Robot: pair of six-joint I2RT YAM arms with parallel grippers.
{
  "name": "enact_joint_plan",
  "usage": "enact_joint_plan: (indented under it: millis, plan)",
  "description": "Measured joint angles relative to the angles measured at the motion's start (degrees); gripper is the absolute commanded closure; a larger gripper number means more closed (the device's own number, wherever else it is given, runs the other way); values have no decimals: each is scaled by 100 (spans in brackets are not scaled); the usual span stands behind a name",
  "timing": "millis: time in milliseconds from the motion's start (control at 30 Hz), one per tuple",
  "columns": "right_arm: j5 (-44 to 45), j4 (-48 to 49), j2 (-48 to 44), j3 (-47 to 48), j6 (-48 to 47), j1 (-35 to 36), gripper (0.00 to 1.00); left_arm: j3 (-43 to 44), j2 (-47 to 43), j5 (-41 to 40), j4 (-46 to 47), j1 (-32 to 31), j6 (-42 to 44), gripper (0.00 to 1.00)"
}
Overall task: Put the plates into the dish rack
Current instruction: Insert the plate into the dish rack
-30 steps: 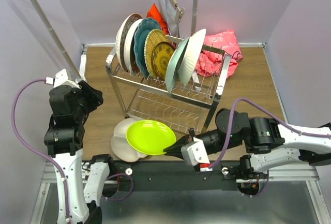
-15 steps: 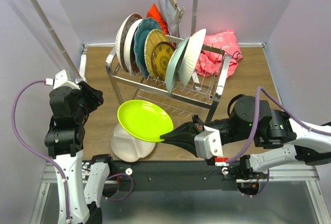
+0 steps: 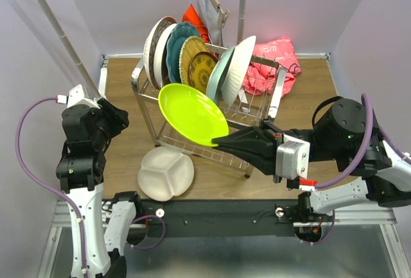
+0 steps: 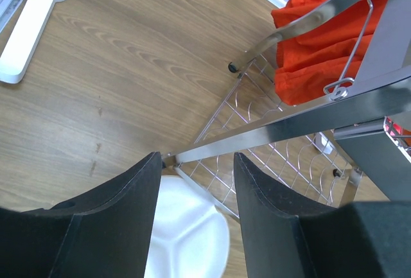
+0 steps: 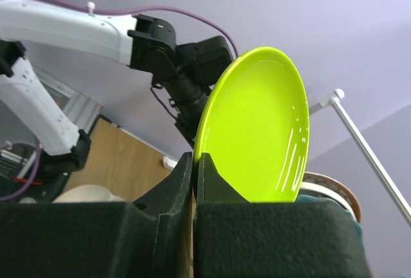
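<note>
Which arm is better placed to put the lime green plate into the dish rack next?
Right. The right hand is shut on the rim of the lime green plate, held up before the dish rack. The left hand is open and empty, beside the rack.

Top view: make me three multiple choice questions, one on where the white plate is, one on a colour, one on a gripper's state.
1. Where does the white plate lie?
A. on a pink cloth
B. hung on the rail
C. on the table, in front of the rack

2. What colour is the plate that the right gripper holds?
A. teal
B. lime green
C. orange

3. How is the left gripper?
A. open and empty
B. shut on a plate
C. shut on a cloth

Answers:
1 C: it lies flat on the wood near the rack's front legs.
2 B: the right wrist view shows the lime rim pinched in the jaws.
3 A: its jaws stand apart with nothing between them.
</note>
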Motion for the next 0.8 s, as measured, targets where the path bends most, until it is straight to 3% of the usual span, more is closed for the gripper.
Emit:
enact_joint_plan:
  millis: [300, 800]
  plan:
    - [83, -2, -68, 4, -151, -629, 99, -2, 46, 68, 85, 0, -31, 42]
    - [382, 704, -227, 138, 514, -2367, 100, -72, 210, 116, 238, 0, -26, 42]
